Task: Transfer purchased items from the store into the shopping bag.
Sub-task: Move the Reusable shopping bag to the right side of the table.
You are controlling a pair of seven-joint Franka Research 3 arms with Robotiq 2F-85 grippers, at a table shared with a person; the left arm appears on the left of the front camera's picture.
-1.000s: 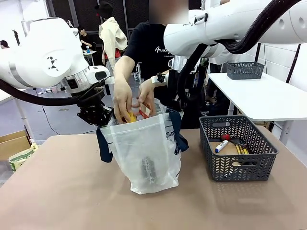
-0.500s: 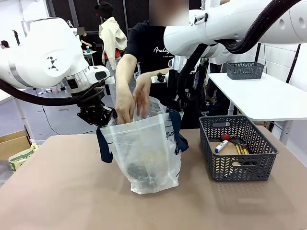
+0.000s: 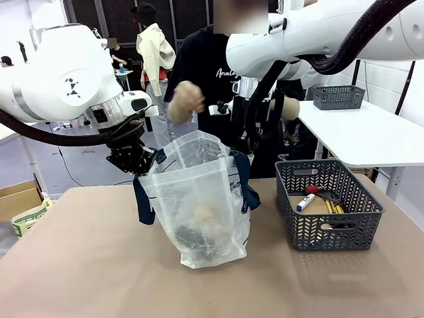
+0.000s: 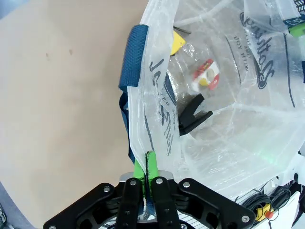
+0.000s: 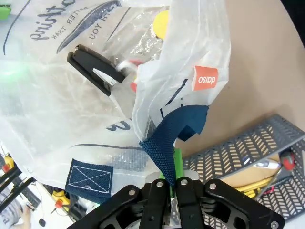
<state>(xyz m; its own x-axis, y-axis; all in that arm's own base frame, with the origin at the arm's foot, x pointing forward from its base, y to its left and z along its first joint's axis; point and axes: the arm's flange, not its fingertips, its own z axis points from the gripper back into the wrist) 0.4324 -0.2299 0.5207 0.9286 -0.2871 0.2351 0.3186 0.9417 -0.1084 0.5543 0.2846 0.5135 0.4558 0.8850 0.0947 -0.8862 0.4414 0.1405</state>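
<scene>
The shopping bag (image 3: 199, 218) stands upright on the table (image 3: 79, 265), between the two arms, with its mouth held open. Three items lie at the bottom: a black clip-like item (image 4: 193, 114), a red-and-white packet (image 4: 206, 78) and a yellow item (image 4: 177, 43).

Hazards, as judged from this position:
- The film is thin and slippery. If either grip slides off, that side of the mouth is likely to fold in and block the next item.
- If the arms pull apart too far, the film could tear at the strap seam, or the bag could lift and tip.
- The person works just above the mouth, so a sudden arm movement could strike a hand.

Left arm: it enters low from the left side, with the wrist angled down toward the bag's near-left corner. The left gripper (image 4: 145, 160) has its green pads together, clamped on the bag's rim just below the navy strap handle (image 4: 132, 57).

Right arm: it reaches across from the right side and drops behind the bag. The right gripper (image 5: 171, 164) is clamped on the other strap handle (image 5: 174, 129), where it meets the film.

The person's hand (image 3: 187, 103) is raised above the mouth, clear of the bag; whether it holds anything cannot be determined. A dark grey lattice basket (image 3: 331, 228) sits on the table to the right, apart from the bag, with small items in it.
</scene>
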